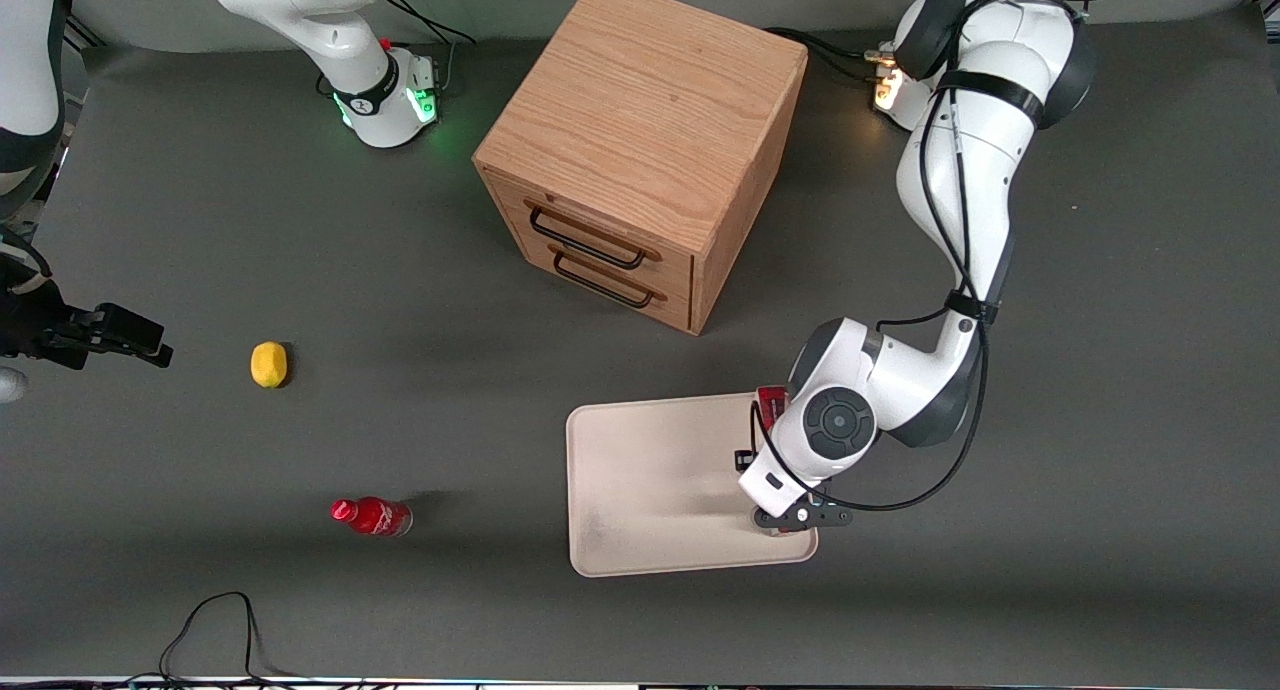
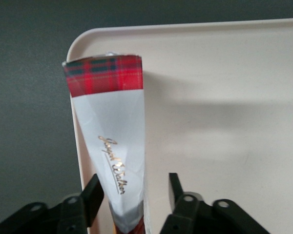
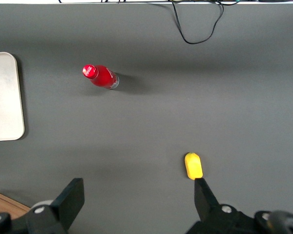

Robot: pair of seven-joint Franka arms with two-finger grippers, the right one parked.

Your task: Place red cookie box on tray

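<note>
The red cookie box (image 2: 112,136), tartan red at its end with a white panel and gold script, lies along the rim of the cream tray (image 2: 224,122) on the side toward the working arm's end of the table. My left gripper (image 2: 134,192) straddles the box's near end and is open: one finger (image 2: 94,194) is close to the carton, and a gap shows between the carton and the other. In the front view the arm's wrist hides most of the box; only a red end (image 1: 770,405) shows on the tray (image 1: 650,490), and the gripper (image 1: 787,517) hangs low over the tray's nearer corner.
A wooden drawer cabinet (image 1: 640,150) stands farther from the front camera than the tray. A small red bottle (image 1: 372,516) and a yellow fruit (image 1: 268,363) lie toward the parked arm's end. A black cable (image 1: 215,620) loops at the table's front edge.
</note>
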